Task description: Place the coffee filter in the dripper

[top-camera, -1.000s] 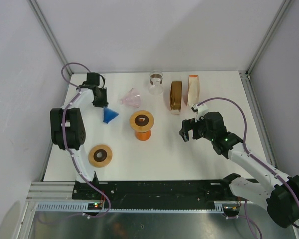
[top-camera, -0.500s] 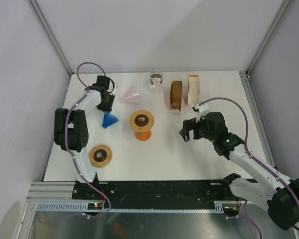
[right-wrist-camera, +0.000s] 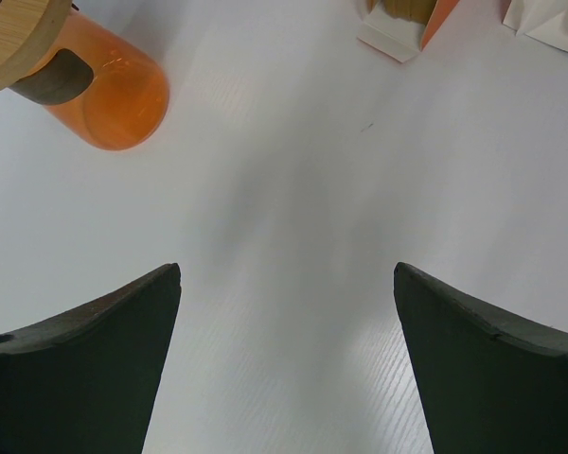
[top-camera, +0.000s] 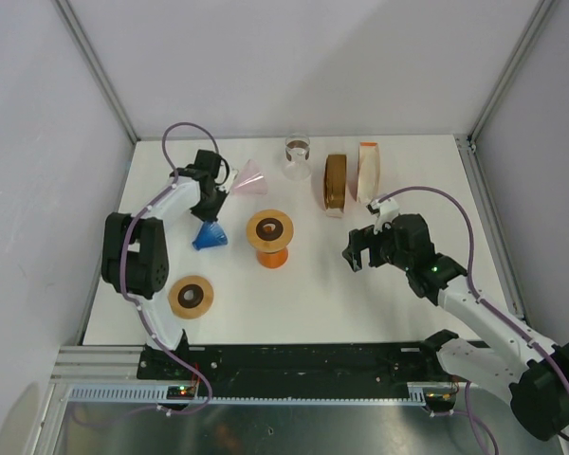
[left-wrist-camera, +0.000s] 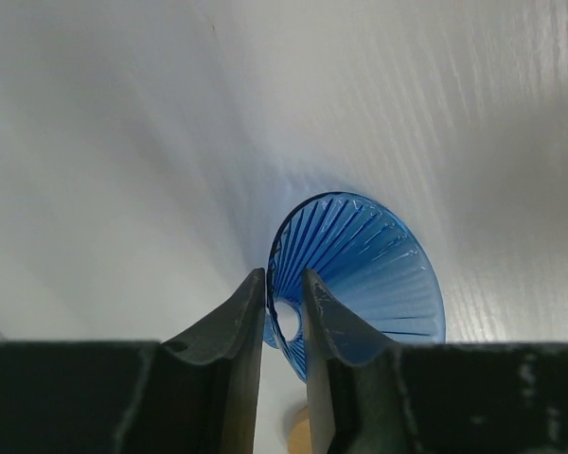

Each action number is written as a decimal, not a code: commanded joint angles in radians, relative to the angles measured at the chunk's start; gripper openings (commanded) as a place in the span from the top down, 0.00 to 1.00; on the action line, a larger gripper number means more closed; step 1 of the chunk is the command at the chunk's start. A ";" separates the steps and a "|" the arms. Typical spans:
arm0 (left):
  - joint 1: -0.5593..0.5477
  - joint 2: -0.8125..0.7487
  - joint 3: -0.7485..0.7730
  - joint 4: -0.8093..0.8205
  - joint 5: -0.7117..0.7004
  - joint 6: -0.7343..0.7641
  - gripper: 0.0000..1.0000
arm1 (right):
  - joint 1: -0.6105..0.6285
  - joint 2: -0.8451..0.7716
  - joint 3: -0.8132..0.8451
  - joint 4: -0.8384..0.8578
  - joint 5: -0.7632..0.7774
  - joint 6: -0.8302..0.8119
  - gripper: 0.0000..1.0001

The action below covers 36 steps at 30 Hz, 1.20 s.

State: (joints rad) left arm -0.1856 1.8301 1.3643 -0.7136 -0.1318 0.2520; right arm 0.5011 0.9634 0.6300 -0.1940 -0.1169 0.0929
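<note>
A blue ribbed dripper (left-wrist-camera: 360,270) lies tipped on its side at the left of the table, also seen from above (top-camera: 209,237). My left gripper (left-wrist-camera: 282,274) is closing on the dripper's thin wall near its small hole, one finger inside and one outside. From above, the left gripper (top-camera: 210,210) reaches down from behind the dripper. Brown coffee filters (top-camera: 335,180) and white coffee filters (top-camera: 369,171) stand in stacks at the back right. My right gripper (top-camera: 352,254) hangs open over bare table in front of them, holding nothing (right-wrist-camera: 287,270).
A pink dripper (top-camera: 251,180) lies just to the right of the left gripper. A glass cup (top-camera: 297,156) stands at the back. An orange carafe (top-camera: 268,237) with a wooden lid is at the centre, also in the right wrist view (right-wrist-camera: 114,95). A wooden disc (top-camera: 191,296) lies front left.
My left wrist has swung to the right, toward the pink dripper, and the blue dripper has shifted a little toward the front with it. The right arm has barely moved.
</note>
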 commanded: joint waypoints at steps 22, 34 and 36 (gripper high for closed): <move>-0.078 -0.167 0.016 -0.027 -0.140 0.146 1.00 | 0.003 -0.041 0.034 0.016 0.001 0.000 0.01; -0.079 -0.367 0.163 -0.030 -0.043 0.033 1.00 | 0.010 -0.084 0.113 0.038 -0.015 0.072 0.01; -0.078 -0.391 0.192 -0.034 -0.010 0.006 1.00 | 0.025 -0.058 0.176 -0.001 0.005 0.079 0.01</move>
State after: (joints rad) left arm -0.2596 1.5196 1.4731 -0.7506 -0.2070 0.3206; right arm 0.5041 0.8894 0.6689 -0.1879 -0.1375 0.1387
